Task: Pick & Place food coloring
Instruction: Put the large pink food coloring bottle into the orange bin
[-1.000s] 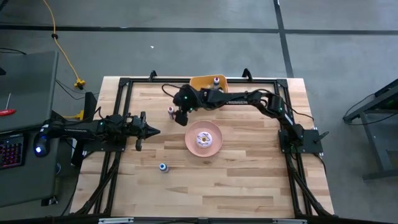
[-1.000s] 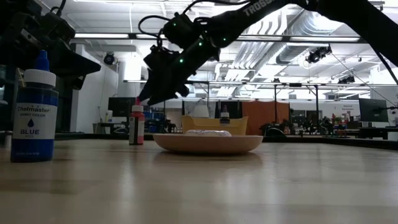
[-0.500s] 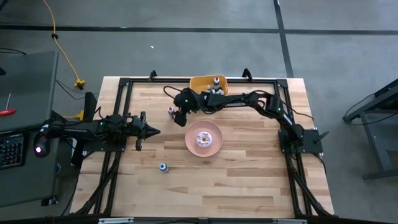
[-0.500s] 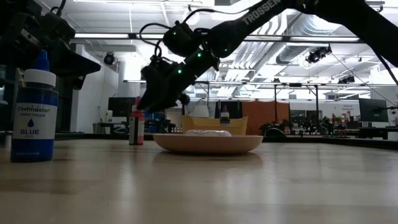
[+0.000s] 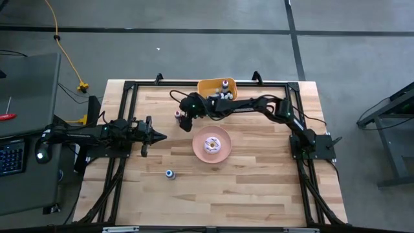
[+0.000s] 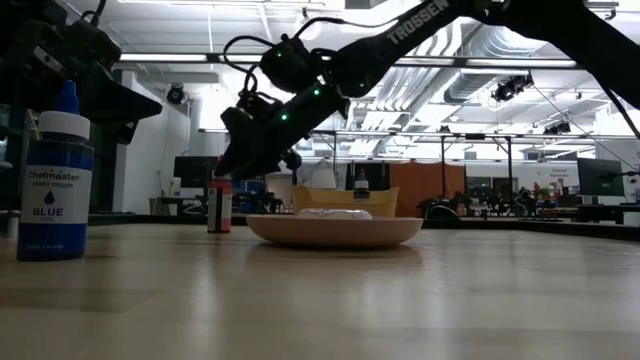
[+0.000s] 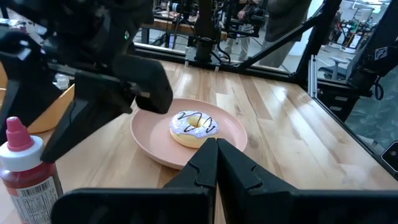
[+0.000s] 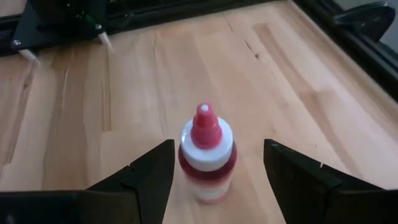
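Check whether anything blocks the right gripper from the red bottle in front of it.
Nothing visible does. The right gripper is open with the upright red bottle centred between its fingers, only bare table around it. The pink plate and orange bin sit off to the side.

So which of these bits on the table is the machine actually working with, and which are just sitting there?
Part of the job:
- small red-capped bottle of red food coloring, standing upright between the open fingers of the right gripper
- small blue-capped bottle of blue food coloring
- little bottles in the orange plastic bin

Just lying about:
- round pink plate bearing an iced doughnut
- left gripper, waiting aside
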